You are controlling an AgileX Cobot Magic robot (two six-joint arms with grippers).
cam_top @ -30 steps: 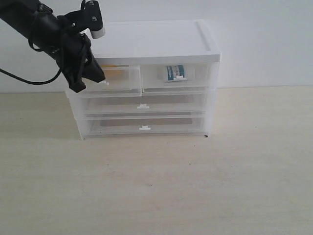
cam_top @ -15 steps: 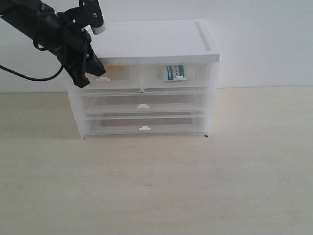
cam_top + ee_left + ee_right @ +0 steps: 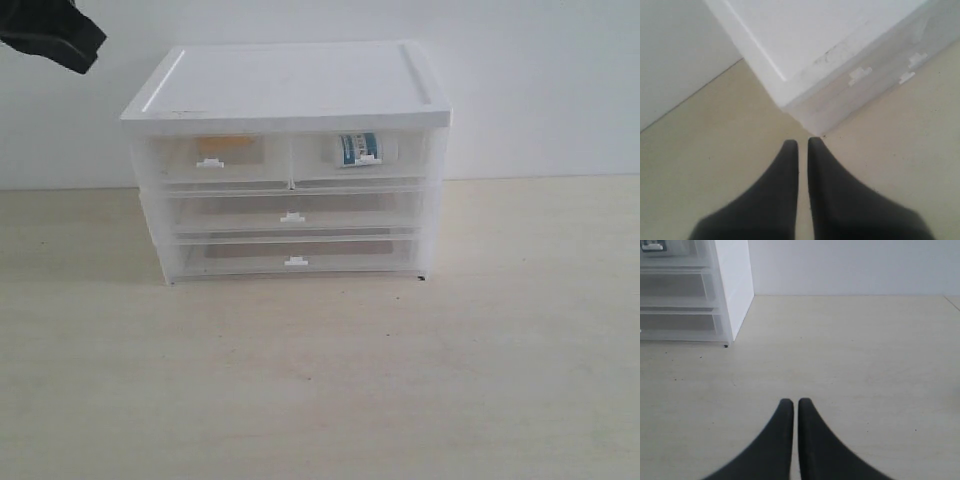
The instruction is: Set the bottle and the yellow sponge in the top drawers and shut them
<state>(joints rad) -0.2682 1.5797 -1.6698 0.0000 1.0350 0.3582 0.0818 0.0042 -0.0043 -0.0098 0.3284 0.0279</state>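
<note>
Left claw (image 3: 803, 144), mine: fingers pressed together, nothing held, raised above and outside the left corner of the white-topped clear plastic cabinet (image 3: 290, 85).

Small orange-yellow foam sponge (image 3: 225, 143): inside the left half-width clear top drawer (image 3: 250, 168), whose front sits flush.

Small white pill bottle with teal label (image 3: 358, 148): inside the right top drawer (image 3: 405, 165), apparently on its side; front likewise flush.

Right claw (image 3: 792, 401), mine: fingers together, empty, low over the pale wooden table (image 3: 865, 365), well apart from the cabinet's right side.

Judgement: both items stowed. The left claw is nearer should either drawer need a last push.
</note>
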